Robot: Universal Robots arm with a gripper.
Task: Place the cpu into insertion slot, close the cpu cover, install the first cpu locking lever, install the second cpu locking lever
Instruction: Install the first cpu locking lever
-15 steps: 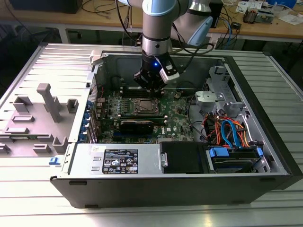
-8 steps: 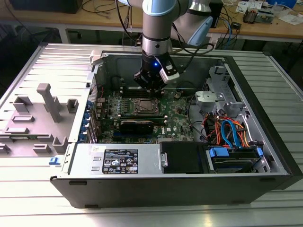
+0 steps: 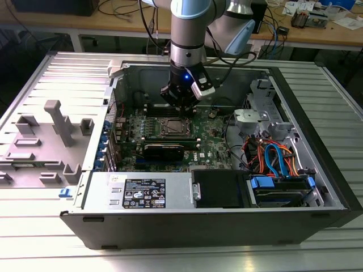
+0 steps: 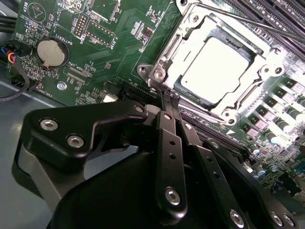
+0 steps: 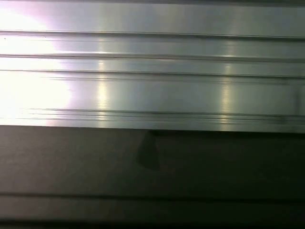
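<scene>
Just beyond gripper [image 4: 170, 98]: cpu [image 4: 214, 64].

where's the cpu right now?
The cpu sits in the insertion slot on the green motherboard, framed by the cpu cover; in the second wrist view the pincer is beside the socket's corner.

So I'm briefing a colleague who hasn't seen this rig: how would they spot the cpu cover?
Start at the open computer case and find the green motherboard inside. Beside the gripper tips, the cpu cover is the silver frame lying closed around the pale square cpu. Unlike the long black slots nearby, it is square, shiny, and windowed.
</scene>
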